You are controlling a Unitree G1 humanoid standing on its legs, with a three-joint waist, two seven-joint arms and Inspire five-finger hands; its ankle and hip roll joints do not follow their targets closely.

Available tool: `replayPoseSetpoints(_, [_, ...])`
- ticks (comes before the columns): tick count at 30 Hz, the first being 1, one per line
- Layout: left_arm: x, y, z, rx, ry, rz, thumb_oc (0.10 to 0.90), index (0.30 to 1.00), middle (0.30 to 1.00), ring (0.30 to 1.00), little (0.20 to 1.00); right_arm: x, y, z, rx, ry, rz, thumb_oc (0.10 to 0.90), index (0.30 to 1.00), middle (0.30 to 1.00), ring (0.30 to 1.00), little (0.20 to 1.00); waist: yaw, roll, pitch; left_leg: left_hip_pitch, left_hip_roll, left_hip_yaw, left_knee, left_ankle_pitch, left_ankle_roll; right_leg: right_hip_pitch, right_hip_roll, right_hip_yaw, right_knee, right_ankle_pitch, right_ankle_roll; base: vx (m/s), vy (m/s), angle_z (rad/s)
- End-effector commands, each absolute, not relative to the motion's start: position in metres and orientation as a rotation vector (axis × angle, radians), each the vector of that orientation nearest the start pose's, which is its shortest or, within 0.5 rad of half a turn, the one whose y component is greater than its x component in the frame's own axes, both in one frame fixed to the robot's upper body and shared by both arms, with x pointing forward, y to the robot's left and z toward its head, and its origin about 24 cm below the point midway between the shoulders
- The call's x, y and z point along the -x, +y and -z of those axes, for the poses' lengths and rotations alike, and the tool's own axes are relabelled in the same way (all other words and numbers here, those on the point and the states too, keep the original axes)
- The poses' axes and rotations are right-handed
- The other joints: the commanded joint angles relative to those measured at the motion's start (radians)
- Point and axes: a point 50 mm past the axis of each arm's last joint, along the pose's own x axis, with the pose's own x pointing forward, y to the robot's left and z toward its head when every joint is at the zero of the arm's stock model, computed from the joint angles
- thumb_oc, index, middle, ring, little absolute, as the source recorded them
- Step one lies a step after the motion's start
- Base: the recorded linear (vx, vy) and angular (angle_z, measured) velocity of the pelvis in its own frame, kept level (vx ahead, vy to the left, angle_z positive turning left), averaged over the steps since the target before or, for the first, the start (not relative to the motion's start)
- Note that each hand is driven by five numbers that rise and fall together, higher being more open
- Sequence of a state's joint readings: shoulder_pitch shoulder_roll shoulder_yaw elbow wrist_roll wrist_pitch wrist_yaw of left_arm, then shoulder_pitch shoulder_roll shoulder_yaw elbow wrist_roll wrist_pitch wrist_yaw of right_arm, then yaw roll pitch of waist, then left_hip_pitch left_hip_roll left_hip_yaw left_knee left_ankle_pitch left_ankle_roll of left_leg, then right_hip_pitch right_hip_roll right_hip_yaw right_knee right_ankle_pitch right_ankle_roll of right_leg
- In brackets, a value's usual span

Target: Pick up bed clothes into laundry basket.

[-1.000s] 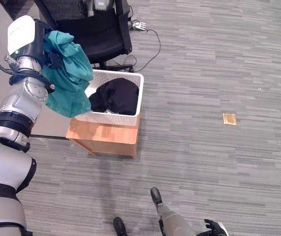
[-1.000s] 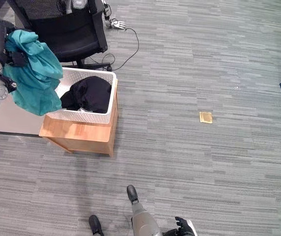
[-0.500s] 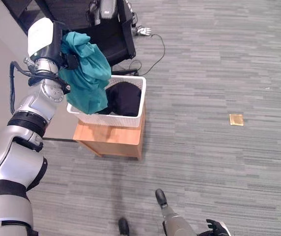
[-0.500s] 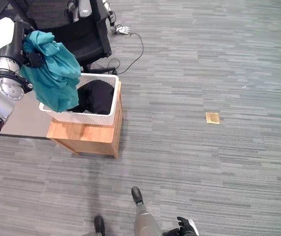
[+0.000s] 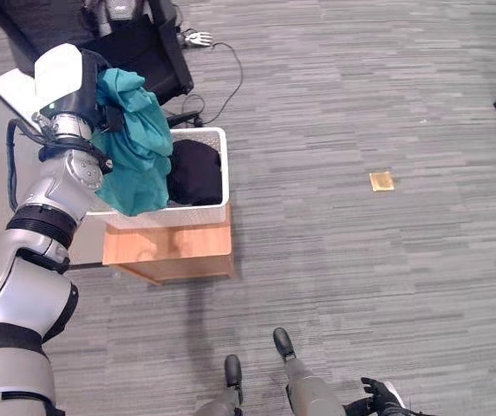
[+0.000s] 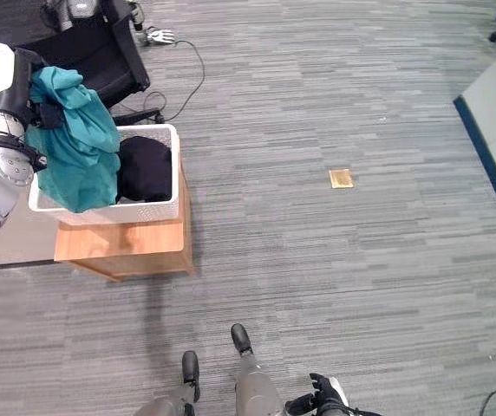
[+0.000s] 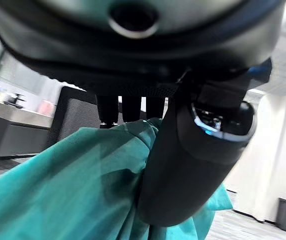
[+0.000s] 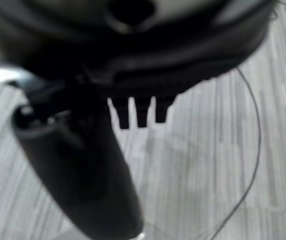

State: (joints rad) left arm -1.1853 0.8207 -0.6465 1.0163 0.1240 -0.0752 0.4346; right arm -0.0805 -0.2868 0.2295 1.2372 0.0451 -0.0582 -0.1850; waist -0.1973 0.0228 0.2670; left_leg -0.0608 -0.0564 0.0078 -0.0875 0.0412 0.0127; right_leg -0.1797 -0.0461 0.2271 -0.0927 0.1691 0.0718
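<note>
Teal cloth (image 5: 135, 147) lower into basket (image 5: 218, 204); left hand (image 7: 193, 165) still clutching it.

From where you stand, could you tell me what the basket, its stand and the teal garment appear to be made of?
The basket looks like white perforated plastic, with a matte, dotted wall. The stand seems to be light wood or veneer, smooth and orange-brown. The teal garment is soft, matte cloth that folds loosely from the left hand.

Black garment (image 5: 194, 171) fills basket (image 5: 214, 204) right half; office chair (image 5: 140, 56) crowds behind; carpet (image 5: 361, 260) rightward open.
</note>
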Motion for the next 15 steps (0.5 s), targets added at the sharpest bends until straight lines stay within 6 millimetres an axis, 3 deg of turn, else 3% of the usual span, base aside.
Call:
replayPoseSetpoints(1, [-0.36,0.314,-0.345,-1.15,-0.549,-0.8,0.4,0.3,0.3,0.3,0.3,-0.112,-0.279,0.141,0.549,1.114,0.204,0.8,0.9,0.9,0.9,0.9,0.006,0.065,-0.104,-0.084,0.041,0.063,0.0,0.007,-0.051,0.152,-0.007,-0.001,0.031,-0.211,0.095,0.11,0.138,-0.34])
replayPoseSetpoints(7, [-0.351,0.324,-0.349,-1.254,-0.541,-0.834,0.4,0.3,0.3,0.3,0.3,-0.097,-0.273,0.148,0.554,1.162,0.172,0.8,0.9,0.9,0.9,0.9,0.017,0.054,-0.089,-0.012,0.059,0.092,0.0,-0.027,-0.043,0.079,-0.032,-0.093,0.236,-0.177,0.159,0.1,0.089,-0.45])
replayPoseSetpoints(9, [-0.353,0.325,-0.343,-1.28,-0.52,-0.835,0.4,0.3,0.3,0.3,0.3,-0.103,-0.27,0.147,0.562,1.141,0.164,0.8,0.9,0.9,0.9,0.9,-0.002,0.049,-0.073,0.024,0.064,0.076,0.0,-0.047,-0.052,0.003,-0.055,-0.194,0.147,-0.143,0.141,0.18,0.023,-0.23])
replayPoseSetpoints(14, [-0.352,0.329,-0.338,-1.322,-0.489,-0.838,0.4,0.3,0.3,0.3,0.3,-0.105,-0.276,0.145,0.562,1.137,0.184,0.8,0.9,0.9,0.9,0.9,-0.01,0.04,-0.068,0.029,0.072,0.073,0.0,-0.057,-0.057,-0.003,-0.076,-0.277,0.084,-0.114,0.144,0.08,-0.013,0.05])
replayPoseSetpoints(15, [-0.352,0.335,-0.337,-1.318,-0.46,-0.855,0.4,0.3,0.3,0.3,0.3,-0.115,-0.276,0.141,0.554,1.097,0.204,0.8,0.9,0.9,0.9,0.9,-0.005,0.019,-0.067,0.001,0.061,0.079,0.0,-0.057,-0.057,0.003,-0.087,-0.282,0.027,-0.074,0.138,-0.02,0.015,0.13])
